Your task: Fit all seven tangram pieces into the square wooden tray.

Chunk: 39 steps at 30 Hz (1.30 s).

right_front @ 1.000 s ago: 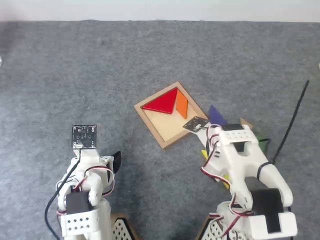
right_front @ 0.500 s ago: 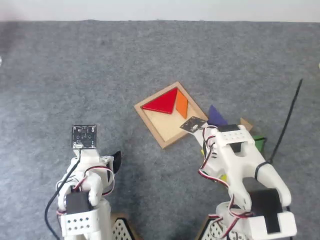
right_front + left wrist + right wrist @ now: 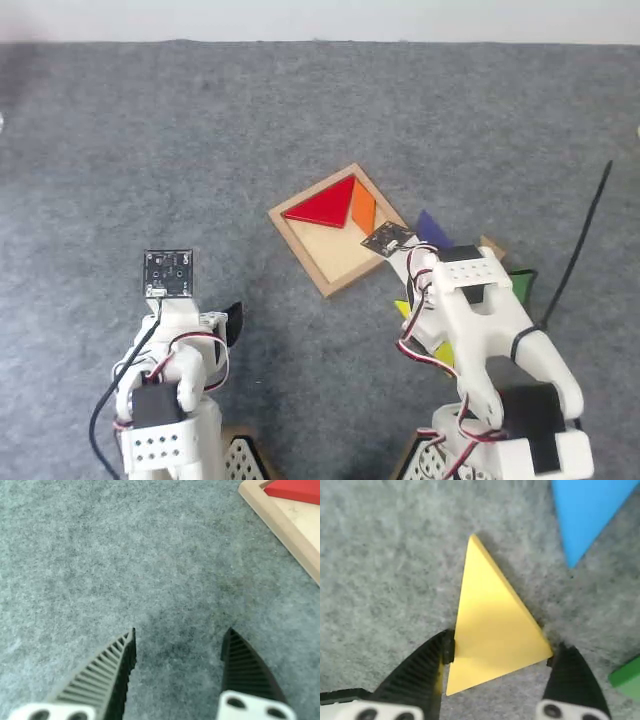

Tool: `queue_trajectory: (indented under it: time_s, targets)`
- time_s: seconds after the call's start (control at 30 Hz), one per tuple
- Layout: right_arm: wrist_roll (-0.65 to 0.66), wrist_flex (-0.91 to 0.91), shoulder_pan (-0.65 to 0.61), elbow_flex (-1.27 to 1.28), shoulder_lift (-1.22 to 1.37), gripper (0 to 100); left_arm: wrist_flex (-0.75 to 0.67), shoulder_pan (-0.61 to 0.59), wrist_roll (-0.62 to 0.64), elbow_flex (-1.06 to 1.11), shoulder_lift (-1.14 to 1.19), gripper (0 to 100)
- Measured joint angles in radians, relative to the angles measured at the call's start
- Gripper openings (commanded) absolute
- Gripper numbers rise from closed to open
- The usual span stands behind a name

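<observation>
On the grey carpet (image 3: 200, 130), mid-table: tray (image 3: 298, 253), with red triangle (image 3: 322, 207) and orange piece (image 3: 364, 208) seated side by side in its far corner. Just right of the tray, right gripper (image 3: 502, 642) is low, jaws pinching the yellow triangle (image 3: 492, 625), which lies flat on the carpet. Blue piece (image 3: 585, 515) and green piece (image 3: 627, 677) lie near it. Left gripper (image 3: 177, 635): jaws apart over bare carpet, near the tray's rim.

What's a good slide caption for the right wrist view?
Right end effector bracketing a yellow triangle on grey carpet, blue piece nearby.
</observation>
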Motion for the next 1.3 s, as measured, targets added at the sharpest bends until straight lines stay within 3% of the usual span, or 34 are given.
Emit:
queue_trajectory:
  time_s: [0.37, 0.8, 1.07, 1.3]
  targets:
    - [-0.051, 0.012, 0.000, -0.046, 0.018, 16.5, 0.000, 0.000, 0.000, 0.000, 0.000, 27]
    - [-0.152, 0.210, -0.026, -0.356, 0.021, 16.5, 0.000, 0.000, 0.000, 0.000, 0.000, 27]
    - [-0.250, 0.239, -0.213, -0.571, 0.058, 16.5, 0.000, 0.000, 0.000, 0.000, 0.000, 27]
    - [-0.322, 0.245, -0.299, -0.845, 0.365, 16.5, 0.000, 0.000, 0.000, 0.000, 0.000, 27]
